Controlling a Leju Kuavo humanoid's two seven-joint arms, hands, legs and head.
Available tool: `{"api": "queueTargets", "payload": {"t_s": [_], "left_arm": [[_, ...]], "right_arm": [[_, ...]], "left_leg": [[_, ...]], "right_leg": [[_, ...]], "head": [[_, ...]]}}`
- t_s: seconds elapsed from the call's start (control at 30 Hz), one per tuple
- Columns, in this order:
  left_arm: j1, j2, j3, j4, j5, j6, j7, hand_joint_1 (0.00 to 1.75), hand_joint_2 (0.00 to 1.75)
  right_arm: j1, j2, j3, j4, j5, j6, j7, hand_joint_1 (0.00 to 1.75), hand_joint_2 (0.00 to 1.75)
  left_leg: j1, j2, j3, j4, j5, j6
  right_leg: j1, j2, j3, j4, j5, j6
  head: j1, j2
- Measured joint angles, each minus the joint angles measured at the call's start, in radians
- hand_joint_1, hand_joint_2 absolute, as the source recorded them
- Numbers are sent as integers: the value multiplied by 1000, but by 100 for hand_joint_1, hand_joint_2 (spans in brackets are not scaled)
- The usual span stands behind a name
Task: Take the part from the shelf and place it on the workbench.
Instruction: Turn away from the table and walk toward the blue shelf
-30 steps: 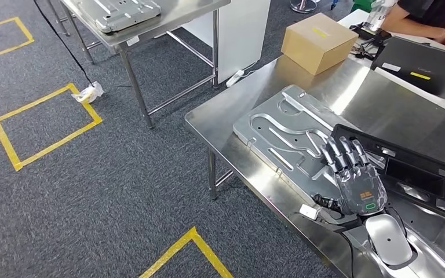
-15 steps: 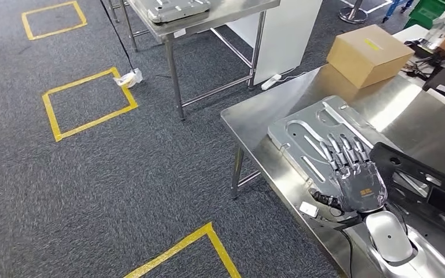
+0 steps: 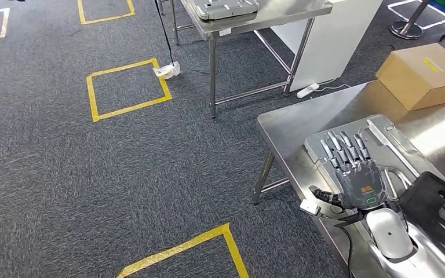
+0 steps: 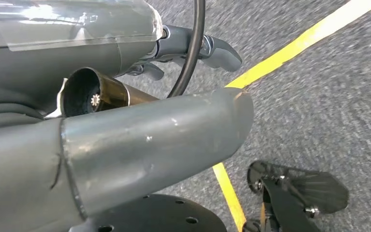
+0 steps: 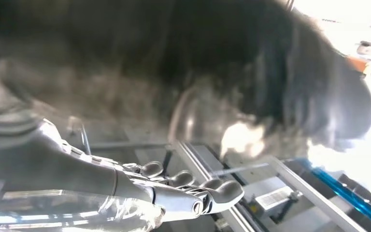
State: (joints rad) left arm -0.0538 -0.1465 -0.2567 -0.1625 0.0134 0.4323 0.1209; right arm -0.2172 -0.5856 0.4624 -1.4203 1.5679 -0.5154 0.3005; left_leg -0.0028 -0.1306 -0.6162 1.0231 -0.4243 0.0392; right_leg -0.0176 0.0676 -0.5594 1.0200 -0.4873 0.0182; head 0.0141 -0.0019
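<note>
On the far left, yellow tape squares (image 3: 128,89) mark the dark grey carpet (image 3: 92,174). Further right at the top stands a stainless steel table (image 3: 266,13) carrying a flat grey metal plate (image 3: 220,7), with a white power strip (image 3: 308,90) lying on the floor near its legs. Right of that sits the stainless steel workbench (image 3: 292,124) — on it lies the flat silver stamped metal part (image 3: 382,136), near the bench's left corner. The robot's right hand (image 3: 354,174) hovers over the part's near end, palm down, fingers straight and slightly spread, holding nothing; whether they touch the part is unclear. A black moulded plastic panel (image 3: 434,200) overlaps the part's right side. Beyond it rests a brown cardboard box (image 3: 423,75). In the right wrist view the right hand (image 5: 174,191) shows fingers extended — empty.
</note>
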Motion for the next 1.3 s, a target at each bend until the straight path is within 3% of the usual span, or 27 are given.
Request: {"api": "queueTargets", "payload": {"t_s": [0.03, 0.1, 0.17, 0.23, 0.27, 0.3, 0.37, 0.43, 0.47, 0.53, 0.57, 0.63, 0.7, 0.73, 0.77, 0.8, 0.83, 0.9, 0.97, 1.0, 1.03, 1.07, 1.13, 1.2, 1.27, 1.3], "left_arm": [[2, 0, 0, 0, 0, 0, 0, 0, 0], [4, 0, 0, 0, 0, 0, 0, 0, 0], [1, 1, 0, 0, 0, 1, -1, 0, 0], [-1, 1, 0, 0, 1, 1, -2, 0, 0], [0, 1, 0, 0, 1, 1, -2, 0, 0], [1, 1, 0, 0, 1, 1, -2, 0, 0], [1, 1, 0, 0, 0, 1, -3, 0, 0], [-1, 1, 0, 0, 0, 1, -4, 0, 0], [-1, 1, 0, 0, -1, 1, -5, 0, 0], [0, 2, 0, 0, -1, 1, -5, 0, 0], [1, 2, 0, 0, -1, 1, -5, 0, 0], [1, 2, 0, 0, -1, 1, -6, 0, 0], [-2, 1, 0, 0, -2, 0, -7, 0, 0], [-3, 1, 0, 0, -2, 0, -7, 0, 0], [-2, 1, 0, 0, -2, 0, -7, 0, 0], [-1, 1, 0, 0, -2, 0, -7, 0, 0], [-1, 1, 0, 0, -2, 0, -7, 0, 0], [-2, 1, 0, 0, -2, 0, -8, 0, 0], [-3, 1, 0, 0, -3, 0, -8, 0, 0], [-2, 1, 0, 0, -3, 0, -8, 0, 0], [-1, 1, 0, 0, -3, 0, -8, 0, 0], [1, 0, 0, 0, -4, 0, -8, 0, 0], [2, 0, 0, 0, -4, 0, -8, 0, 0], [-2, 0, 0, 0, -4, 0, -9, 0, 0], [-2, 0, 0, 0, -4, 0, -9, 0, 0], [-1, 0, 0, 0, -4, 0, -9, 0, 0]], "right_arm": [[-4, 2, 0, 2, 0, -1, -2, 0, 0], [-11, 7, 0, 4, 0, -5, -6, 0, 0], [-13, 11, -1, 7, 0, -9, -10, 0, 0], [-12, 15, -1, 12, 0, -10, -10, 0, 0], [-12, 18, -1, 15, 0, -10, -10, 0, 0], [-12, 21, -1, 17, 0, -10, -10, 0, 0], [-11, 26, -1, 21, 0, -11, -11, 0, 0], [-11, 30, -1, 23, 0, -11, -11, 0, 0], [-11, 32, -1, 24, 0, -12, -12, 0, 0], [-11, 37, -1, 26, 0, -12, -14, 0, 0], [-10, 39, -1, 27, 0, -13, -15, 0, 0], [-10, 43, 0, 29, 0, -14, -15, 0, 0], [-5, 45, 0, 34, 0, -16, -15, 0, 0], [-1, 47, 0, 37, 0, -16, -15, 0, 0], [2, 49, 0, 39, 0, -16, -15, 0, 0], [5, 50, 0, 42, 0, -16, -15, 0, 0], [6, 52, 0, 43, 0, -16, -14, 0, 0], [5, 54, 0, 45, 0, -16, -14, 0, 0], [6, 58, 0, 48, 0, -16, -13, 0, 0], [7, 61, 0, 50, 0, -16, -14, 0, 0], [6, 65, 0, 51, 0, -17, -15, 0, 0], [5, 69, 1, 53, 0, -17, -15, 0, 0], [3, 79, 1, 56, 0, -18, -17, 0, 0], [5, 86, 1, 61, 0, -20, -18, 0, 0], [5, 97, 1, 71, 0, -21, -26, 0, 0], [5, 106, 1, 77, 0, -22, -31, 0, 0]], "left_leg": [[2, -6, -3, 0, 1, -6], [-1, 30, -18, 29, -19, -17], [-2, 94, -65, 130, -78, -25], [3, 117, -124, 253, -129, -34], [7, 120, -136, 278, -131, -37], [9, 124, -128, 264, -115, -39], [12, 151, -59, 138, -55, -39], [6, 186, 1, 26, -22, -29], [2, 193, 11, 4, -20, -22], [-2, 173, 11, -3, -18, -8], [-1, 163, 13, -7, -15, -3], [2, 143, 18, -17, -8, 10], [2, 120, 18, -19, -6, 16], [1, 107, 17, -18, -6, 17], [-1, 94, 17, -17, -6, 17], [-1, 80, 17, -15, -6, 17], [-2, 66, 18, -12, -7, 16], [-2, 39, 15, -5, -9, 12], [0, 16, 4, 2, -8, 2], [2, 4, -1, 3, -5, -4], [5, -8, -5, 1, -2, -11], [6, -9, -8, 3, -3, -17], [1, 34, -29, 45, -32, -26], [-1, 96, -82, 158, -95, -30], [3, 117, -131, 264, -135, -35], [4, 122, -134, 274, -130, -36]], "right_leg": [[-2, -12, 3, -3, 3, -4], [-4, -37, 11, -16, 9, -15], [-1, -66, 16, -22, 12, -23], [2, -96, 16, -22, 10, -26], [2, -110, 16, -21, 9, -26], [2, -123, 17, -21, 8, -25], [2, -146, 20, -19, 3, -19], [7, -166, 23, -15, -4, -9], [10, -175, 25, -14, -6, -4], [10, -192, 28, -15, -8, 5], [7, -188, 30, -13, -14, 11], [0, -139, 11, 39, -52, 18], [-3, -83, -52, 170, -119, 20], [-3, -73, -87, 235, -140, 20], [-4, -70, -110, 274, -145, 20], [-4, -68, -114, 272, -126, 19], [-4, -65, -99, 230, -92, 16], [-7, -25, -44, 94, -20, 11], [-8, 18, -12, 15, 3, 8], [-7, 24, -10, 9, 0, 7], [-5, 14, -9, 6, 2, 4], [-5, 0, -6, 1, 4, -1], [-6, -28, 1, -10, 9, -15], [-2, -59, 5, -14, 9, -24], [2, -91, 5, -13, 7, -28], [4, -106, 5, -12, 6, -28]], "head": [[0, 0], [-1, 0], [-2, 0], [-2, 0], [-2, 0], [-2, 0], [-2, 0], [-2, 0], [-1, 0], [-1, 0], [-1, 0], [0, 0], [1, 0], [1, 0], [1, 0], [1, 0], [1, 0], [1, 0], [1, 0], [1, 0], [1, 0], [0, 0], [-2, 0], [-3, 0], [-4, 0], [-4, 0]]}}
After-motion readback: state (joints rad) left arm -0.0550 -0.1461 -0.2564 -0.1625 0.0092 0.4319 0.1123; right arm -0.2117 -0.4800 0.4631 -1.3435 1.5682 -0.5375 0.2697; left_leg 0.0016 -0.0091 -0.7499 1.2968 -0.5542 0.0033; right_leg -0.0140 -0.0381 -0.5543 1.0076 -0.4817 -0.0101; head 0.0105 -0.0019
